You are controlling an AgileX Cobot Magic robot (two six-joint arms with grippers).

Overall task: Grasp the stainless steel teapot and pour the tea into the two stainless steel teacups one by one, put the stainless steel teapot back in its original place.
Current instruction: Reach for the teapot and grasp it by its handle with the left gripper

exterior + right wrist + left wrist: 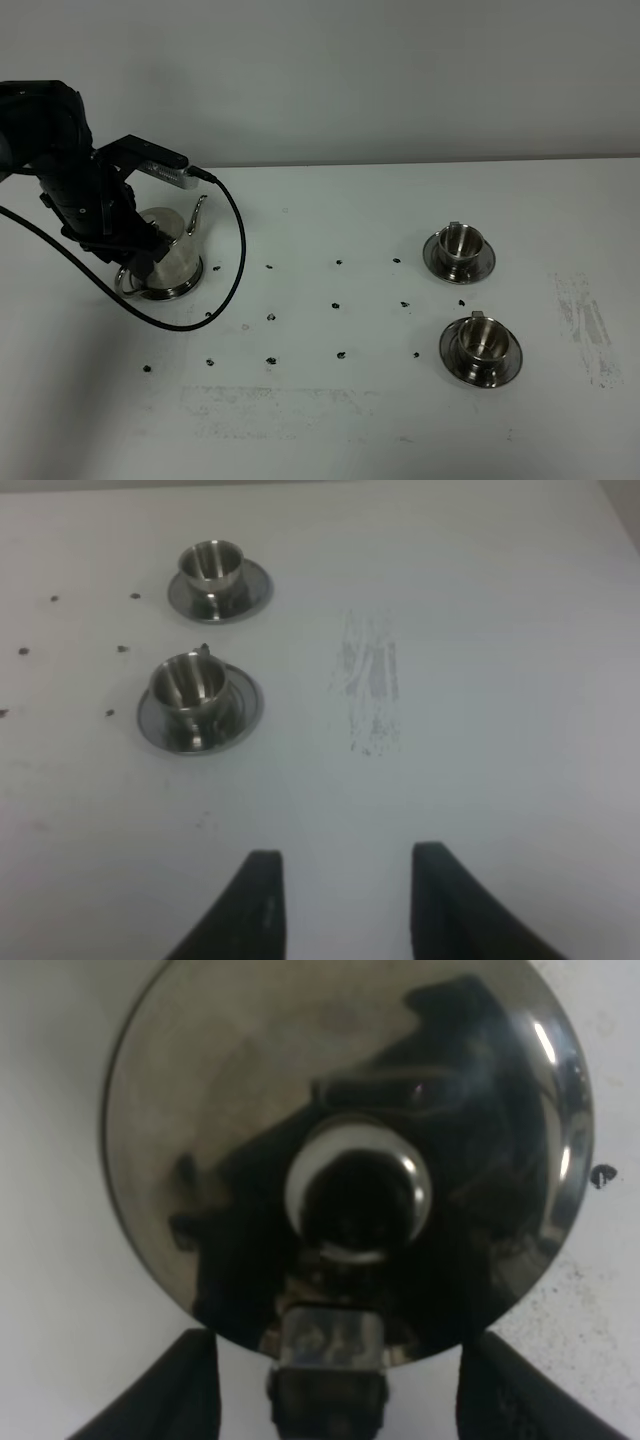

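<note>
The stainless steel teapot [172,258] stands on the table at the left, with its spout [197,212] pointing to the far side. My left gripper [143,260] hangs right over it. The left wrist view looks straight down on the lid knob [355,1195]. My left gripper [335,1400] is open, its fingers [170,1390] on either side of the loop handle [330,1360] without touching it. The two stainless steel teacups on saucers stand at the right, one farther [459,247] and one nearer [480,345]. My right gripper [345,905] is open and empty, well short of the cups [195,692]. No tea shows.
A black cable [235,250] loops from the left arm down over the table beside the teapot. Small dark marks [338,301] dot the white table [330,430] between pot and cups. A grey scuff [590,325] lies right of the cups.
</note>
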